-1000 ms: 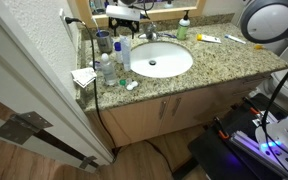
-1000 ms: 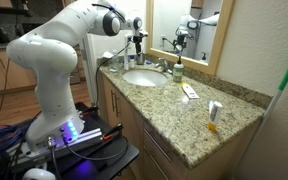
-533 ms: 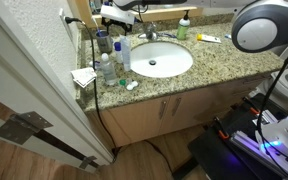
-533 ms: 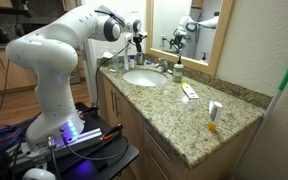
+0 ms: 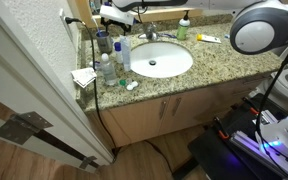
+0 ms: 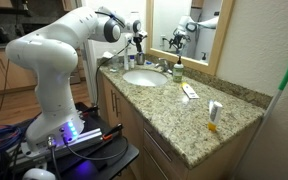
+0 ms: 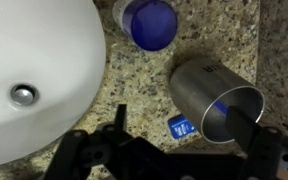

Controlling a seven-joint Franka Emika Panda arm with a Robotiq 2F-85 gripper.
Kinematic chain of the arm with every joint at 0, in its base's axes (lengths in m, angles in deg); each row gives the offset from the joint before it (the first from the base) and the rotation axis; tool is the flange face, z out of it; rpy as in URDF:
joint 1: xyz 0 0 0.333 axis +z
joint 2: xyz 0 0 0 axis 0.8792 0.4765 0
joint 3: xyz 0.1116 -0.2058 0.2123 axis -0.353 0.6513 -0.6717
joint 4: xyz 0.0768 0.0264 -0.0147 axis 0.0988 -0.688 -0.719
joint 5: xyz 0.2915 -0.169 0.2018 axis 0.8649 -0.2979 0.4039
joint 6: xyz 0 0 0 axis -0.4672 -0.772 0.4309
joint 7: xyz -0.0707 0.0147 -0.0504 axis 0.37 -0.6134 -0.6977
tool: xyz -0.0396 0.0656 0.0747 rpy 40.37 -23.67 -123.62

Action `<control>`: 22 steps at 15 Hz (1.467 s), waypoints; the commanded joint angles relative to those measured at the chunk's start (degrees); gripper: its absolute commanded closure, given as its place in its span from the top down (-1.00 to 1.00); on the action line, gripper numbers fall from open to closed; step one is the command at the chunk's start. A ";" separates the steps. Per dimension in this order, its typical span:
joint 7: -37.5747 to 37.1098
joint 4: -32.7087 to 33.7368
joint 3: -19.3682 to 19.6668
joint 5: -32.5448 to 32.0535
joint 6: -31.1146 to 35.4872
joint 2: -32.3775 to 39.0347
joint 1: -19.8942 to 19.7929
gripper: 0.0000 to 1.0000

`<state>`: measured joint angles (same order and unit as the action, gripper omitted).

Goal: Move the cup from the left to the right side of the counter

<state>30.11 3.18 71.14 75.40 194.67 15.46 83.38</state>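
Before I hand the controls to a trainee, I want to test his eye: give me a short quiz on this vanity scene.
1. True or false: the hand is shut on the cup.
2. In the wrist view, which of these shows beside the cup? A) blue-capped bottle B) soap bar C) kettle
3. Fill in: the cup rests on the ___, beside the white sink.
Key: 1 false; 2 A; 3 counter.

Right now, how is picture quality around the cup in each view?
Wrist view: cup fairly sharp, bluish glint inside its mouth; sink nearly washed out white; gripper dark and soft. In both exterior views the cup is tiny; in an exterior view the arm looms blurred up close.
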 commanded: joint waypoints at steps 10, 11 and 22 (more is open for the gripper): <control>-1.40 2.12 0.30 -0.02 8.05 4.63 -0.29 1.00; -1.24 2.29 0.30 -0.07 8.98 5.03 -0.30 1.00; -4.18 2.51 0.03 0.34 9.22 6.08 -0.55 0.21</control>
<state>26.44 3.91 71.21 75.45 203.50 20.30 82.98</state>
